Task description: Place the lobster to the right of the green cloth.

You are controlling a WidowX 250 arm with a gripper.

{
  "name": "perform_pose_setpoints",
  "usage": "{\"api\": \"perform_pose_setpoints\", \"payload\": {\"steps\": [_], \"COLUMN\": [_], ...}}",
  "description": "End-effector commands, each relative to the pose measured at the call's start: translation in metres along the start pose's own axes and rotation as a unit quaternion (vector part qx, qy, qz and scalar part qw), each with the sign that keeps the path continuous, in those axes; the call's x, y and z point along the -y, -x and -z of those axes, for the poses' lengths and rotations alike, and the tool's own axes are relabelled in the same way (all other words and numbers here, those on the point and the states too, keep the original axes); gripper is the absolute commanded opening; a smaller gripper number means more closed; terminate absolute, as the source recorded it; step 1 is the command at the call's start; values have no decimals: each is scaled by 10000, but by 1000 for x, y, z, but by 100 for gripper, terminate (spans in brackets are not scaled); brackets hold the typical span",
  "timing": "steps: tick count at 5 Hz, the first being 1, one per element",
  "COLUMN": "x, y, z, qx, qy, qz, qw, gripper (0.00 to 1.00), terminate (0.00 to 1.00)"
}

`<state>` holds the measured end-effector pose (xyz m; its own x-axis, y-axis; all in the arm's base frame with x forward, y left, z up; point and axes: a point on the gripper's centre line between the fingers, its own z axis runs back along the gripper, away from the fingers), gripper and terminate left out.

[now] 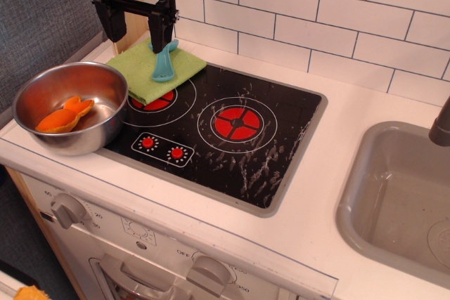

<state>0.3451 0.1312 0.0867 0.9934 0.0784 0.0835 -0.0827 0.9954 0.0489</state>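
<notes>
Orange and flat, the lobster (65, 115) lay inside the steel bowl (31, 93), resting against the inner wall toward the bowl's 8 o'clock side, its forked end pointing toward 1 o'clock. We saw the bowl standing at the counter's 9 o'clock edge, its rim overlapping the left border of the black stove top (232, 156) and sitting just beside the green cloth (144, 68).

We found the cloth at about 11 o'clock in the view, spread over the far left corner of the stove and partly covering the left red burner (158, 100). On the cloth, toward its 2 o'clock corner, lay a teal brush (164, 62), handle running roughly from 12 to 6 o'clock.

Above the cloth hung the gripper (133, 22), black, at about 11 o'clock in the frame. Its two fingers were spread apart with nothing between them; the finger on the side nearer the tiled wall stood in front of the upper end of the brush, though we could not tell whether it touched it. The lobster was well apart from the gripper.

At the stove's centre we saw the second red burner (237, 124), and off the cloth's 3 o'clock side the black glass lay bare. A grey sink (365, 194) sat at 4 o'clock.
</notes>
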Motion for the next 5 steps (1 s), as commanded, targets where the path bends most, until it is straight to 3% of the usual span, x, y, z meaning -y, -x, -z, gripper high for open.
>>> {"api": "perform_pose_setpoints", "payload": {"steps": [1, 3, 4, 5], "x": [0, -26, -46, -61], "y": [0, 56, 77, 84], "z": [0, -34, -35, -15], "qx": [0, 514, 579, 318], "qy": [0, -85, -124, -280], "qz": [0, -385, -594, -724], "qw": [10000, 9979, 9965, 9965], "gripper": [100, 100, 100, 100], "terminate": [0, 0, 0, 0]}}
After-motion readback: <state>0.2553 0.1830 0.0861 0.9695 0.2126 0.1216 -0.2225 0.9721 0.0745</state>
